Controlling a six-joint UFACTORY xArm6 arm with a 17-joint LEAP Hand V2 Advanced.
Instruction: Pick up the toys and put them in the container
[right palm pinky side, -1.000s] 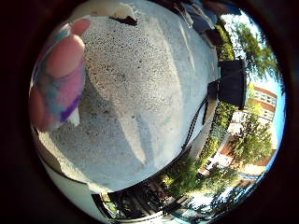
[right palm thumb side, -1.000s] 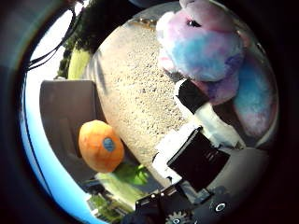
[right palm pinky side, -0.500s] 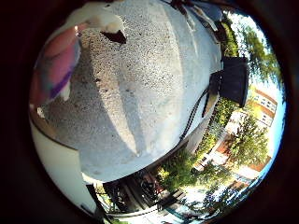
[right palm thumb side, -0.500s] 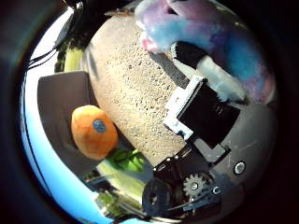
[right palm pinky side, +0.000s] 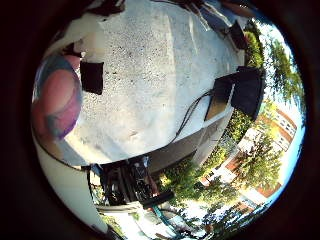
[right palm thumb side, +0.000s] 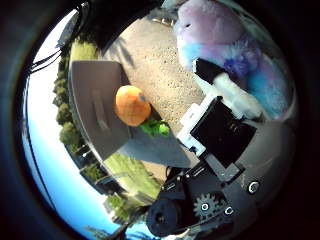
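An outdoor yard — gravelly paved ground (right palm pinky side: 150, 75), green trees (right palm pinky side: 280, 65), a brick building (right palm pinky side: 285, 125), blue sky (right palm thumb side: 50, 165).

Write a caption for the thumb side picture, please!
Fingers hold a fluffy pastel toy near a grey container with an orange toy.

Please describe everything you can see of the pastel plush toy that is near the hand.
The plush toy is soft and fluffy, in pastel pink, lilac and light blue, with one darker purple patch. It fills much of the thumb side view, so it is close to the palm. A white and black finger of the hand lies across its fur. In the other view a rounded pink, teal-edged part shows beside the speckled table. Its face and overall shape are only partly visible.
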